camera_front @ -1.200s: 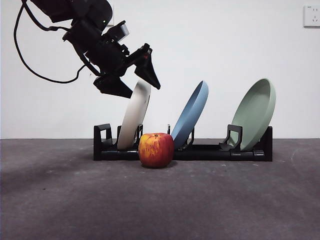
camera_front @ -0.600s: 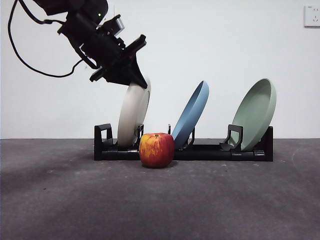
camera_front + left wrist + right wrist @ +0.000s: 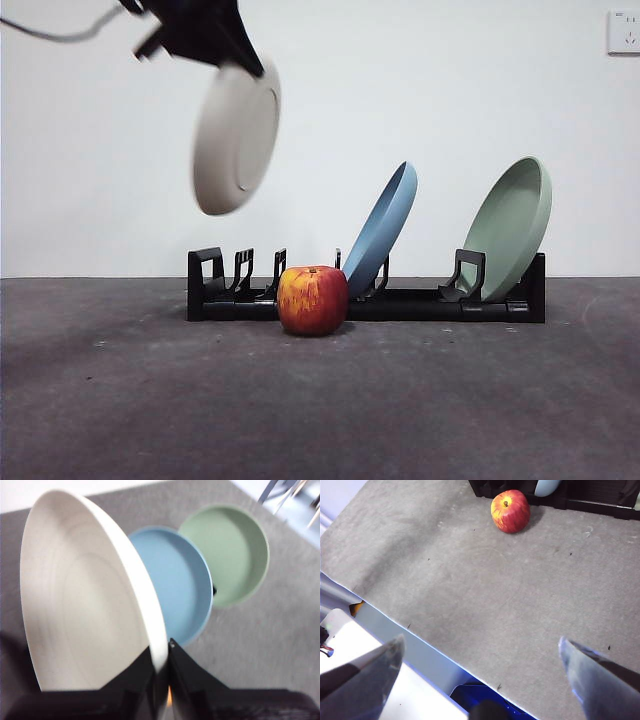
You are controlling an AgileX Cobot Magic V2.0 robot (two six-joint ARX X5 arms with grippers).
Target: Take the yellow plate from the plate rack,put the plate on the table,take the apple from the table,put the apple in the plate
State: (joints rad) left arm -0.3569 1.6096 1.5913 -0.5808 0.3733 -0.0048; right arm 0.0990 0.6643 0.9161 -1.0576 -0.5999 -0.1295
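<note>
The left pincer (image 3: 235,55) is clamped on the rim of the yellow plate (image 3: 235,135), which hangs tilted in the air at about 11 o'clock from the apple (image 3: 313,300), clear of the plate rack (image 3: 400,303). The apple sits on the surface (image 3: 320,400) just in front of the rack, whose blue plate (image 3: 382,228) and green plate (image 3: 510,228) lean in their slots. The right pincer (image 3: 480,680) hovers spread wide above the surface, well apart from the apple
</note>
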